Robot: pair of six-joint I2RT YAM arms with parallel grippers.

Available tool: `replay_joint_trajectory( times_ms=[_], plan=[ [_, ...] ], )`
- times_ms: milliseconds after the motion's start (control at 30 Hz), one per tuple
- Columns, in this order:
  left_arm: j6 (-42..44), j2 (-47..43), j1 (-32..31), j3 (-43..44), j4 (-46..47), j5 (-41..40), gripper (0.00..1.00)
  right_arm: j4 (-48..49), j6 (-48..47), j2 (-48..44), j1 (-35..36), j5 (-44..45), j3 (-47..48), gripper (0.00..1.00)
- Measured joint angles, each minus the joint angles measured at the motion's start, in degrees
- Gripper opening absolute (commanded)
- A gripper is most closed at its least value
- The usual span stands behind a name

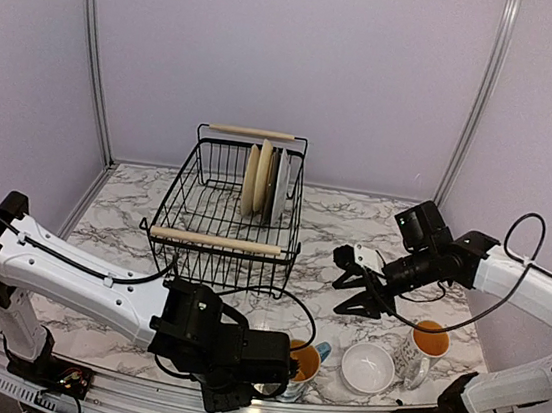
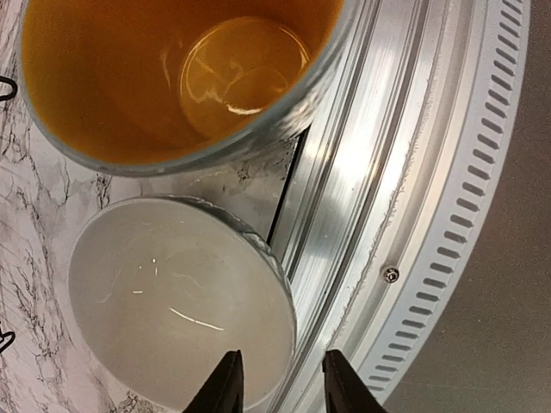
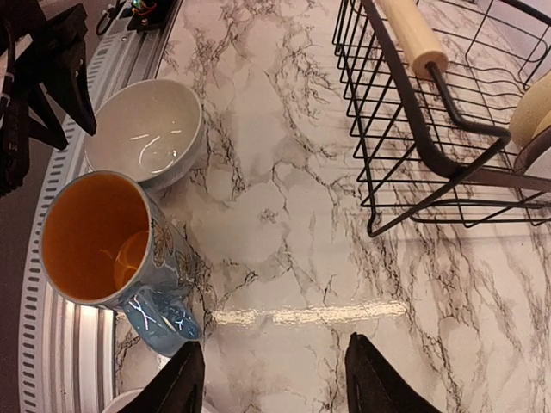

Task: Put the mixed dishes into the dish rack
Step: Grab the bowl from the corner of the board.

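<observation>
The black wire dish rack [image 1: 217,214] stands at mid-table with several plates [image 1: 264,180] upright in its slots; it also shows in the right wrist view [image 3: 413,129]. My left gripper [image 2: 282,383] is open, its jaws astride the rim of a white bowl [image 2: 164,301] at the table's front rail, mostly hidden under my left arm in the top view [image 1: 264,318]. A yellow-lined blue mug [image 2: 172,77] stands just past it [image 1: 305,361]. My right gripper [image 3: 274,379] is open and empty above the marble, right of the rack [image 1: 339,282].
A second white bowl [image 1: 368,367] and a second yellow-lined mug [image 1: 430,341] sit at the front right. The aluminium rail [image 2: 379,172] runs along the table's near edge. My left arm [image 3: 34,86] shows beyond the bowl [image 3: 146,129] in the right wrist view.
</observation>
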Motion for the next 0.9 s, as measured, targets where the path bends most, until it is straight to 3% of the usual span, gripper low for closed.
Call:
replay_joint_trajectory(
  times_ms=[300,900],
  plan=[
    [0.83,2.4,1.01,-0.07,0.44,1.29,0.31,5.05,0.81,0.07,1.27,5.42,-7.61,0.55],
    [2.86,5.27,1.68,-0.09,0.42,2.97,0.22,9.88,2.73,0.39,1.27,10.78,-9.05,0.55]
  ],
)
